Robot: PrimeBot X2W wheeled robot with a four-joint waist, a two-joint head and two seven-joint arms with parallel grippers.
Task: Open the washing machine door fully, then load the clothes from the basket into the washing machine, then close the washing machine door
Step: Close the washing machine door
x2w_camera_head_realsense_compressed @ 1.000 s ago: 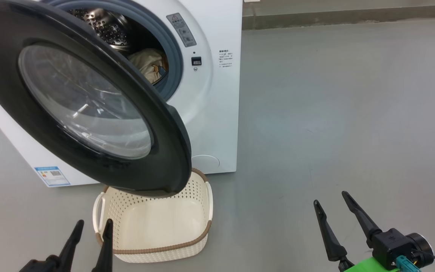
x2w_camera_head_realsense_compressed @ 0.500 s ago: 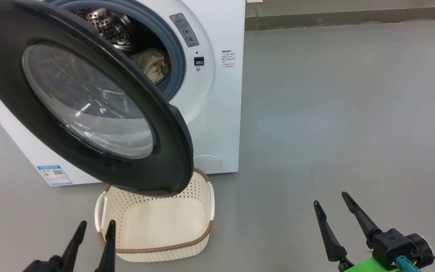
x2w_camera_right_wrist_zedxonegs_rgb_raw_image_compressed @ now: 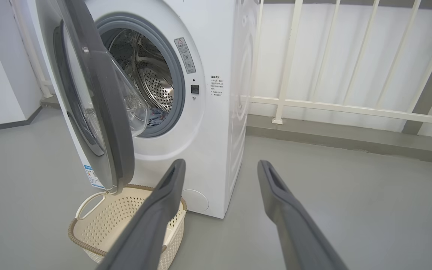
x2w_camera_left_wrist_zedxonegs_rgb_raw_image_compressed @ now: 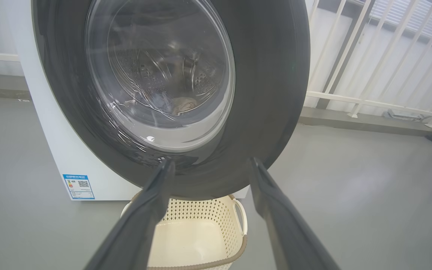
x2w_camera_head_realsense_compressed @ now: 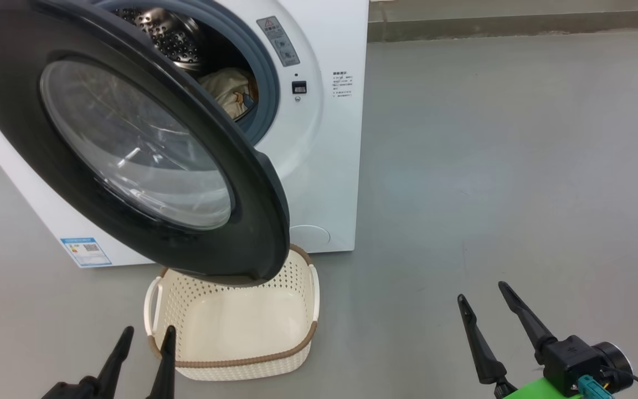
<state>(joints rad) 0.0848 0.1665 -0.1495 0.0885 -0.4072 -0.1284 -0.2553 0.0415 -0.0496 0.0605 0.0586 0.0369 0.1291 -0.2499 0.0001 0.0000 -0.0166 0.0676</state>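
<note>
The white washing machine (x2w_camera_head_realsense_compressed: 324, 166) (x2w_camera_right_wrist_zedxonegs_rgb_raw_image_compressed: 216, 157) stands at the left with its black round door (x2w_camera_head_realsense_compressed: 130, 144) (x2w_camera_left_wrist_zedxonegs_rgb_raw_image_compressed: 268, 86) (x2w_camera_right_wrist_zedxonegs_rgb_raw_image_compressed: 103, 112) swung partly out over the cream basket (x2w_camera_head_realsense_compressed: 236, 366) (x2w_camera_left_wrist_zedxonegs_rgb_raw_image_compressed: 208, 210) (x2w_camera_right_wrist_zedxonegs_rgb_raw_image_compressed: 88, 243). The basket looks empty inside. The clothes (x2w_camera_head_realsense_compressed: 225, 88) (x2w_camera_right_wrist_zedxonegs_rgb_raw_image_compressed: 156, 114) lie in the steel drum, cream and blue fabric showing past the grey-blue gasket. My left gripper (x2w_camera_head_realsense_compressed: 144, 335) (x2w_camera_left_wrist_zedxonegs_rgb_raw_image_compressed: 210, 165) is open at the lower left, beside the basket's left handle, fingers pointing at the door's lower rim. My right gripper (x2w_camera_head_realsense_compressed: 479, 291) (x2w_camera_right_wrist_zedxonegs_rgb_raw_image_compressed: 221, 165) is open at the lower right, over bare floor.
Grey floor (x2w_camera_head_realsense_compressed: 490, 166) stretches to the right of the machine. A white railing (x2w_camera_right_wrist_zedxonegs_rgb_raw_image_compressed: 332, 105) and a low kerb (x2w_camera_head_realsense_compressed: 518, 25) run behind. A blue label sticker (x2w_camera_head_realsense_compressed: 85, 251) sits low on the machine's front.
The whole head view has shifted slightly right and up, so the camera moved. Both grippers stay open and keep their places in the view.
</note>
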